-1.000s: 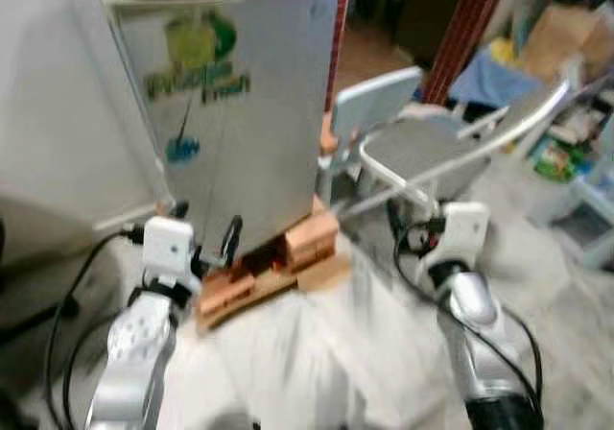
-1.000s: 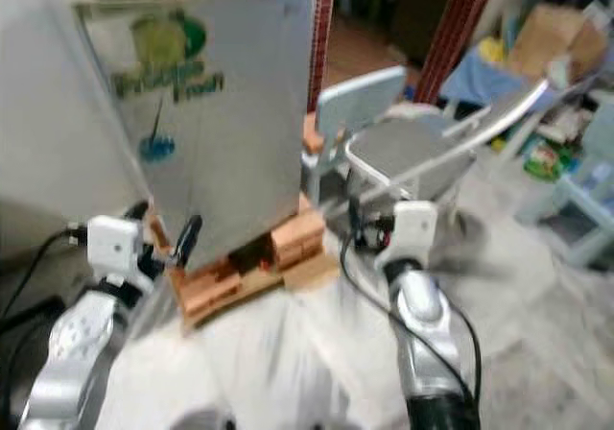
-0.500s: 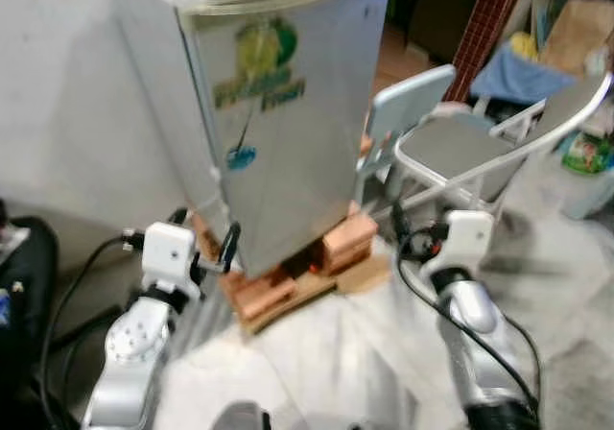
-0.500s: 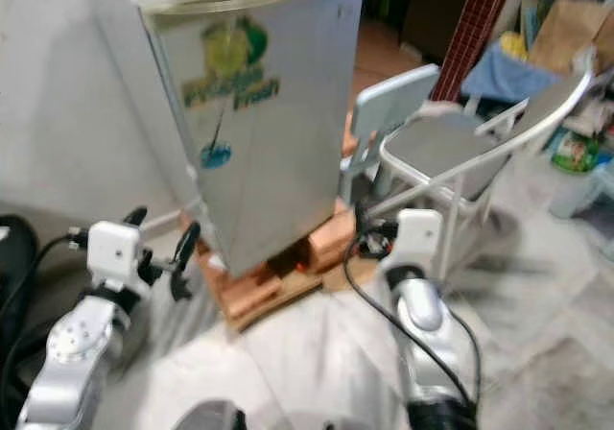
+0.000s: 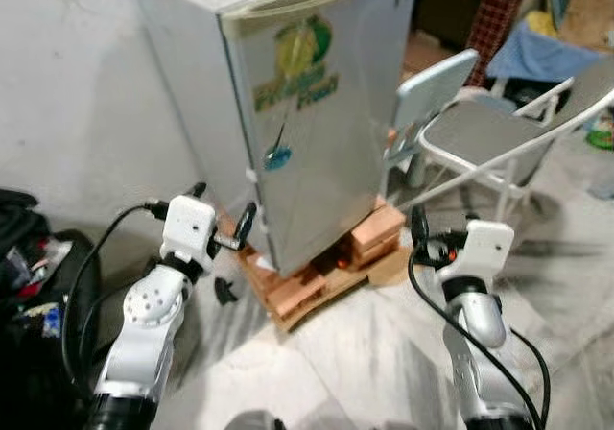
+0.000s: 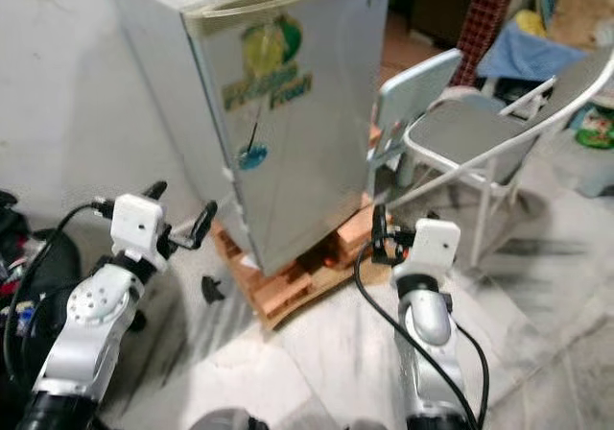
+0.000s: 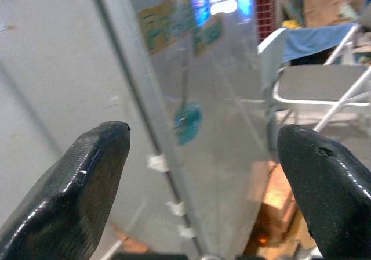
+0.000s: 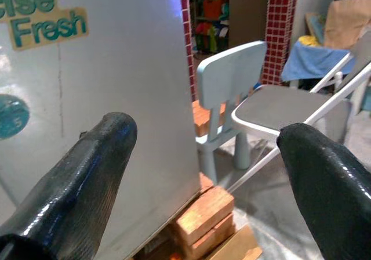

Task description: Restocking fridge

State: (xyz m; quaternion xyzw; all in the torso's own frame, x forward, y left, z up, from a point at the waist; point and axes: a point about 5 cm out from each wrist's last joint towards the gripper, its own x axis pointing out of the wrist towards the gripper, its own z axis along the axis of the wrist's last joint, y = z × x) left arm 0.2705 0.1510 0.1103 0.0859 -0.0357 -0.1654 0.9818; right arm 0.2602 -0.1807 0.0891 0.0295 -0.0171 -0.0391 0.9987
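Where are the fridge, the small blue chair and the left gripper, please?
fridge (image 5: 326,142), left eye view, middle of its door.
blue chair (image 5: 434,83), left eye view, on its backrest.
left gripper (image 5: 223,217), left eye view, midway between its open fingertips.

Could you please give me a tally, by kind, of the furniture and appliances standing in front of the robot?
Fridge: 1
Folding chair: 1
Small plastic chair: 1
Wooden pallet under the fridge: 1
Total: 4
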